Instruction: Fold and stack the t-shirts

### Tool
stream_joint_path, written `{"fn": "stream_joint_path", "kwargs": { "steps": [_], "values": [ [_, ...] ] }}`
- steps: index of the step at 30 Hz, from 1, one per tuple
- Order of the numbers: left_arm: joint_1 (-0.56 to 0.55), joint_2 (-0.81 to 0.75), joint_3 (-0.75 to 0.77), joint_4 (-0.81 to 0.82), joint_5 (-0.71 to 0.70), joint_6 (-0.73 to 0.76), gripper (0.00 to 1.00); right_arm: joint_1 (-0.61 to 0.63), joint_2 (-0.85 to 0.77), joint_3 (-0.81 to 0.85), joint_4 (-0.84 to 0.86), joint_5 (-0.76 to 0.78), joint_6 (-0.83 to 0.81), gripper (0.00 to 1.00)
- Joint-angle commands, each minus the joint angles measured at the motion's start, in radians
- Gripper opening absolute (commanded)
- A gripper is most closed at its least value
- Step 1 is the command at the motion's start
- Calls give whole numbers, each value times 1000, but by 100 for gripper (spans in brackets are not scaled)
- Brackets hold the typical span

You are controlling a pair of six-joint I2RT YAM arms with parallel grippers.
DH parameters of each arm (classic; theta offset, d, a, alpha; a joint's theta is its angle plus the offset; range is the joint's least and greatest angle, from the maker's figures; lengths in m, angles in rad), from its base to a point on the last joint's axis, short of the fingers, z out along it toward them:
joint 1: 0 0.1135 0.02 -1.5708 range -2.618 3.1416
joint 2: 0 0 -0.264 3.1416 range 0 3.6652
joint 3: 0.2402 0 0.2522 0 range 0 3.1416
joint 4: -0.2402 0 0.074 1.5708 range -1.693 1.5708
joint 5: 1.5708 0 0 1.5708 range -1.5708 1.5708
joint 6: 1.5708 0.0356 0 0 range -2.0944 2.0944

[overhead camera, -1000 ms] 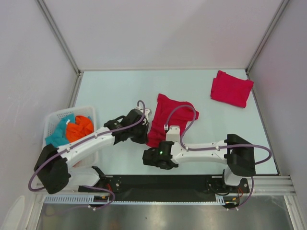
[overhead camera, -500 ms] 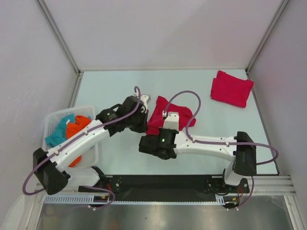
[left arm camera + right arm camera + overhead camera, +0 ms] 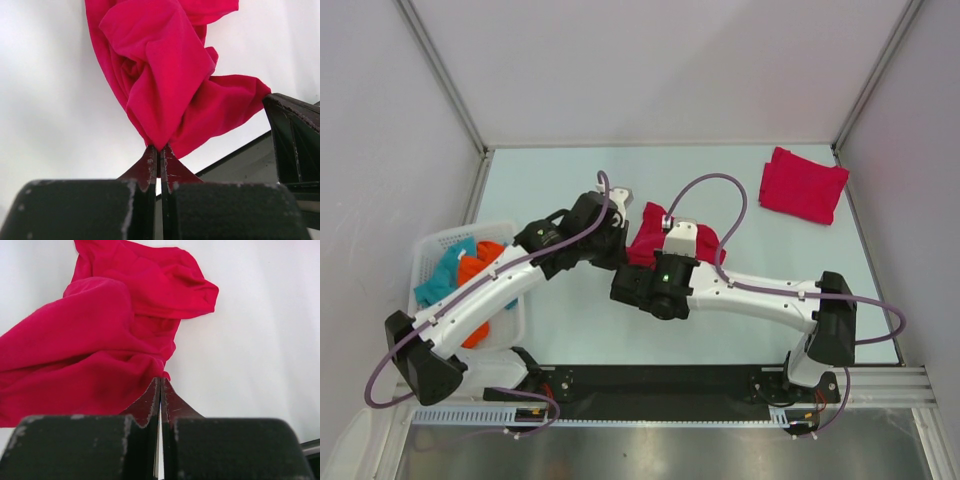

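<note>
Folding crumpled shirt [image 3: 648,222] at bench [image 3: 560,180] middle, pinched tight in left gripper [image 3: 159,150] and right gripper [image 3: 160,383] | done: folded shirt [image 3: 803,185], far-right corner | to do: fold, stack

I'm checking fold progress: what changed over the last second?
The left gripper and right gripper, shut on the loose t-shirt throughout, lifted its near edge higher above the table. The folded t-shirt at far right and the basket did not move.
</note>
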Motion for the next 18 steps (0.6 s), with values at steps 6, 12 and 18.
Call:
{"fn": "stream_joint_path", "kwargs": {
  "steps": [6,12,18],
  "values": [
    [1,37,118,21,-36,52,0,-37,-27,51,-184,97,0,0],
    [9,203,226,65,-20,104,0,-151,-12,23,-91,134,-92,0],
    [16,359,333,94,6,118,0,-296,-47,-79,233,75,-370,0]
  ]
}}
